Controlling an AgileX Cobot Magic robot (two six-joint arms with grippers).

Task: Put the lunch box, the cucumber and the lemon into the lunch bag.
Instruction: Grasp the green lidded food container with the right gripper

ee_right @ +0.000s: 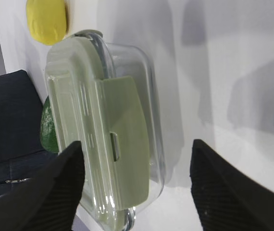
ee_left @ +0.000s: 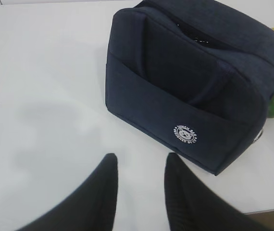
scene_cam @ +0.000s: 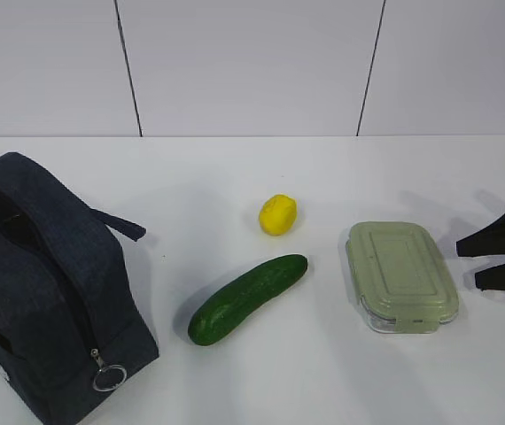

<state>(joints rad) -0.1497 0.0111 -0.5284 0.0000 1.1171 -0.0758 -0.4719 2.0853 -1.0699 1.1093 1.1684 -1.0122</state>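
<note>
White tabletop (scene_cam: 341, 372) beneath a panelled wall: a boxy navy fabric lunch bag (scene_cam: 44, 292) stands at left, zipped, beside a glossy dark green cucumber (scene_cam: 246, 298), a small yellow lemon (scene_cam: 277, 214) and a clear sage-lidded lunch box (scene_cam: 401, 274). Right gripper (ee_right: 137, 187) is just right of the box, jaws released; left gripper (ee_left: 139, 192) hovers released near the bag.

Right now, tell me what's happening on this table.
Nothing is packed yet. The lunch box, cucumber and lemon all lie on the table, outside the lunch bag. The right gripper is open, its fingers just to the right of the lunch box. The left gripper is open near the bag, holding nothing.
</note>
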